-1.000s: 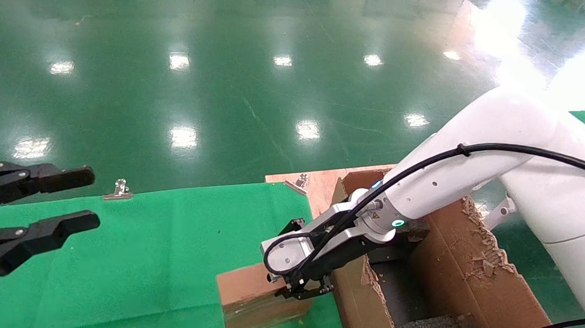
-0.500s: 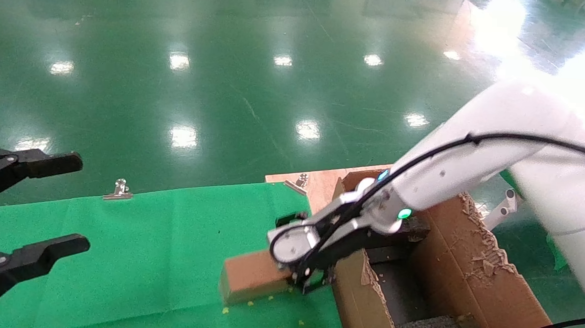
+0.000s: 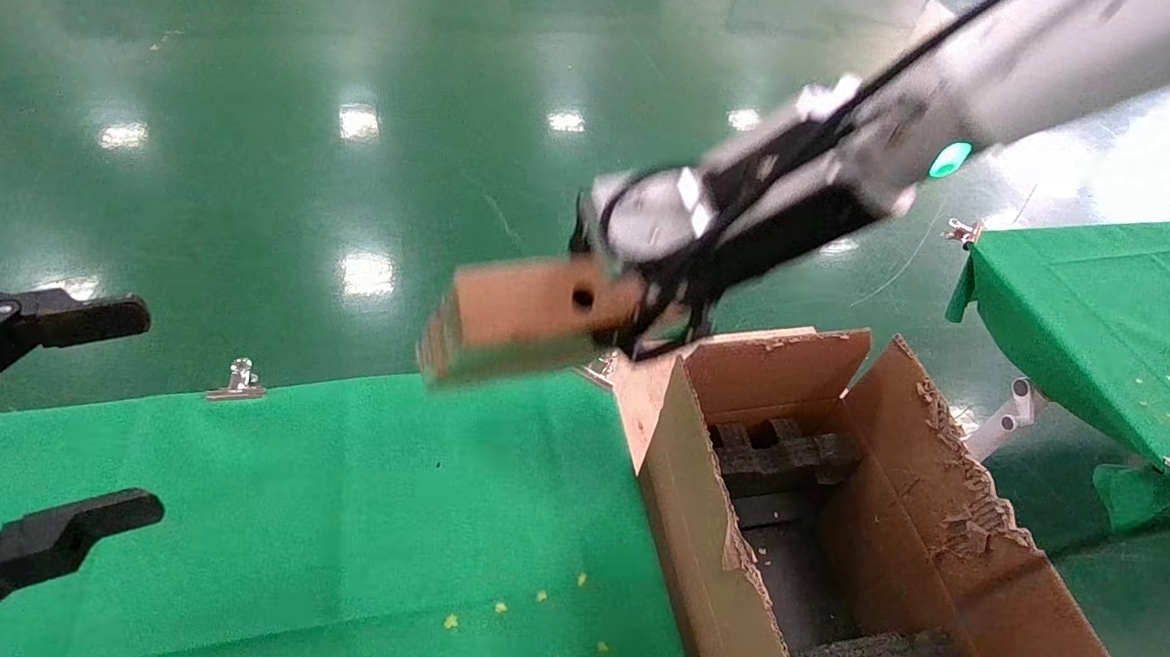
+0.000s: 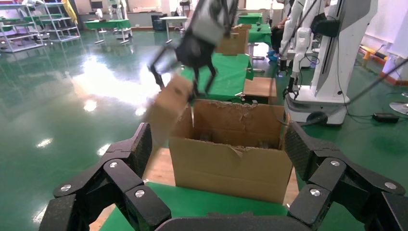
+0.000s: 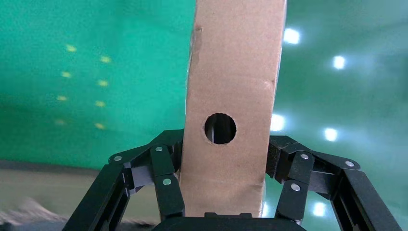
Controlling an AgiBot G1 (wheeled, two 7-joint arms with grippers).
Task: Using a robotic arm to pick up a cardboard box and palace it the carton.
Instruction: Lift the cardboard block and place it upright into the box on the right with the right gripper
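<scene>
Glossy green floor (image 3: 512,195) throughout, ceiling lamps mirrored in it as bright patches. Green cloth (image 3: 335,516) covers the near table, metal clip (image 3: 239,378) at its far edge. Second green-draped table (image 3: 1096,315) to the right. Metal shelving racks (image 4: 29,24) stand far off; white machine stands (image 4: 332,53) nearby.

A flat table covered with bright green cloth (image 3: 315,515) fills the 7 o'clock part of the head view. Small yellow specks (image 3: 541,597) are scattered on the cloth toward 6 o'clock. A silver metal clip (image 3: 238,380) sits at its far edge. At 4 o'clock, just beside the cloth edge, stands the large brown corrugated carton (image 3: 944,548) with torn flaps.
</scene>
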